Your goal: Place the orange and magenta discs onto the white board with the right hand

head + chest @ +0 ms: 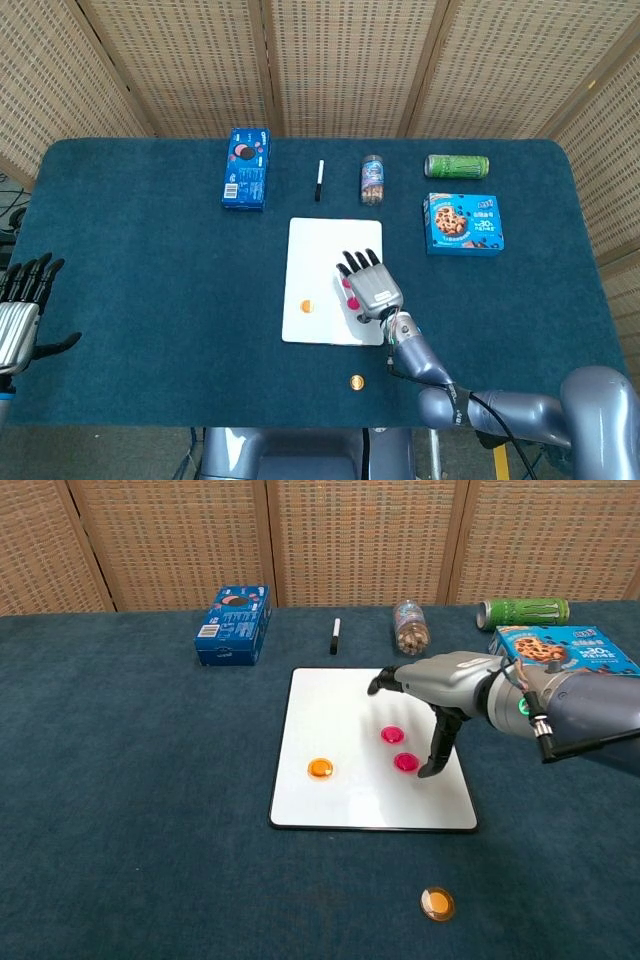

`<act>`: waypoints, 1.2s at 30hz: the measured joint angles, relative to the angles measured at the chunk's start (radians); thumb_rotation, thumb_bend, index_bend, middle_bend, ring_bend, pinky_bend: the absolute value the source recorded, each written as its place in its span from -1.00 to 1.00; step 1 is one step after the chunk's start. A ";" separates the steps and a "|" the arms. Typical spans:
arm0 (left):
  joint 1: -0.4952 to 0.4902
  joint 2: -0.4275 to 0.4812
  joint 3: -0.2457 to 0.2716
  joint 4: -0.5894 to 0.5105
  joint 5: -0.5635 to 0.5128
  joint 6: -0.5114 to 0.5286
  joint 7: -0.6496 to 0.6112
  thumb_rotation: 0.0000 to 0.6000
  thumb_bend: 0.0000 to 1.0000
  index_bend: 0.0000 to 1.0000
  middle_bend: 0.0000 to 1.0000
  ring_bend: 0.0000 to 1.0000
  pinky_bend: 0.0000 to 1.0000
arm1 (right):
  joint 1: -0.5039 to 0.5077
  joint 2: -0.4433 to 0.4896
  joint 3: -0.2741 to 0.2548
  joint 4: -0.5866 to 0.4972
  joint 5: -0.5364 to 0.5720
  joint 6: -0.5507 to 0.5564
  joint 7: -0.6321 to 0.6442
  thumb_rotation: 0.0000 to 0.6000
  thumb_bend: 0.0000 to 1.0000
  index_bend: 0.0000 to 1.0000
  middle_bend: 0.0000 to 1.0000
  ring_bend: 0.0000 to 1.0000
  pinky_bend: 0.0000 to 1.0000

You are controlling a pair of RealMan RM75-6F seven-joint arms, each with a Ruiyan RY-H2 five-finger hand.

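The whiteboard (372, 815) lies in the middle of the bench (120, 780), carrying one disc (319, 768) on its left part and two discs (392, 734) (405, 762) close together right of centre, with the right hand (440, 685) above the board's right half, a finger (437, 752) reaching down just beside the nearer of the pair. A fourth disc (436, 903) sits on the bench before the board's near edge, apart from it. Along the far side, from left to right, lie a biscuit box (233, 626), a marker (335, 635), a jar on its side (409, 627) and a can on its side (522, 611), with a cookie box (560, 648) just before the can; the left hand (22, 300) hovers off the bench's near left edge.
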 measured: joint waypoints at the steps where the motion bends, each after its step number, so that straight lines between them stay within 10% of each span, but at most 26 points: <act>1: 0.000 0.000 0.000 0.000 0.000 0.000 -0.001 1.00 -1.00 -1.00 -1.00 -1.00 -1.00 | -0.003 0.007 -0.001 -0.009 -0.006 0.005 0.005 1.00 -0.79 -1.00 -1.00 -1.00 -0.98; 11: 0.000 0.010 0.007 -0.001 0.013 -0.003 -0.021 1.00 -1.00 -1.00 -1.00 -1.00 -1.00 | -0.083 0.162 -0.072 -0.196 -0.207 0.020 0.137 1.00 -0.55 -0.25 -1.00 -1.00 -0.98; 26: 0.007 0.005 0.018 -0.010 0.039 0.016 -0.005 1.00 -1.00 -1.00 -1.00 -1.00 -1.00 | -0.236 0.290 -0.299 -0.292 -0.736 0.009 0.416 1.00 -0.38 -0.18 -1.00 -1.00 -0.98; 36: 0.006 0.007 0.015 -0.008 0.031 0.012 -0.009 1.00 -1.00 -1.00 -1.00 -1.00 -1.00 | -0.250 0.235 -0.302 -0.248 -0.757 -0.022 0.419 1.00 -0.38 -0.18 -1.00 -1.00 -0.98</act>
